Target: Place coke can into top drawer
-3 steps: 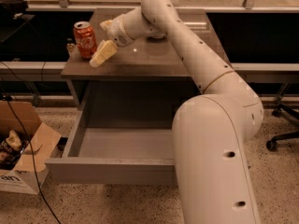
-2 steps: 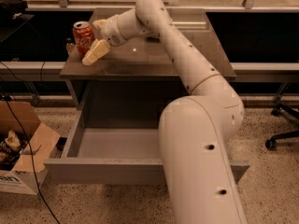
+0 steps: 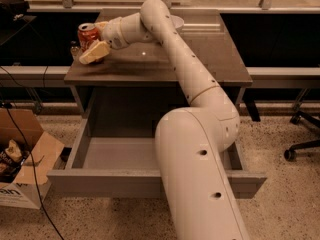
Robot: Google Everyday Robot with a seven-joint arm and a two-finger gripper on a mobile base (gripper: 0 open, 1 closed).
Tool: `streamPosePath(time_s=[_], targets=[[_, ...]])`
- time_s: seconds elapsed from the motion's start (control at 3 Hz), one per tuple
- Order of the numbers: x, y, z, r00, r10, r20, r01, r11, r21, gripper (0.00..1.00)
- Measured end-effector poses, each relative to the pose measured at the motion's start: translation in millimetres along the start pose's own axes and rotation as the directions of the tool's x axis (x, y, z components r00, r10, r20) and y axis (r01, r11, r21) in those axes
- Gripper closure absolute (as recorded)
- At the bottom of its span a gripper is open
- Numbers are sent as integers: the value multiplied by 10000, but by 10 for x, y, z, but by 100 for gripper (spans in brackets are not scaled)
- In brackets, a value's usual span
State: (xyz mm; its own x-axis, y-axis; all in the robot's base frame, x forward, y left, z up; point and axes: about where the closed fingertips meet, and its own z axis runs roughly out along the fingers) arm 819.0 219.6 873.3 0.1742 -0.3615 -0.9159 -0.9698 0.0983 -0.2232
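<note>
1. Leftmost, a cardboard box [image 3: 22, 184] stands open on the speckled floor [image 3: 280, 209], with crumpled bags inside it.
2. The can [image 3: 87, 34] stands upright near the front-left corner of the tabletop [image 3: 150, 66], close to the left edge, with its silver top up. A small dark thing sits just left of it, too small to make out.
3. The gripper [image 3: 93, 49] is at the can, just in front of it and a little to its right. Its pale tip is low over the tabletop by the can's foot. It overlaps the can in this view, but it is standing wide, not clamped on the can.
4. The drawer [image 3: 100, 183] is pulled well out below the tabletop, with its light grey floor showing on the left side. The can is up on the tabletop, well apart from the drawer.
5. The arm [image 3: 200, 84] runs right from the gripper across the tabletop. It then bends down toward the camera, and its thick white body covers the drawer right of the middle.
6. A white bowl [image 3: 176, 22] sits at the back of the tabletop, partly behind the arm.
7. Far right, the wheeled base of a chair [image 3: 302, 146] stands on the floor.
</note>
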Motion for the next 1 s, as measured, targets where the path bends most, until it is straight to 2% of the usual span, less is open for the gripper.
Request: streamPosePath(time_s=[0.67, 1.0], targets=[[-107, -89, 69, 9993, 44, 381, -52, 9998, 204, 64], [-163, -136, -132, 9996, 20, 289, -34, 9987, 514, 88]])
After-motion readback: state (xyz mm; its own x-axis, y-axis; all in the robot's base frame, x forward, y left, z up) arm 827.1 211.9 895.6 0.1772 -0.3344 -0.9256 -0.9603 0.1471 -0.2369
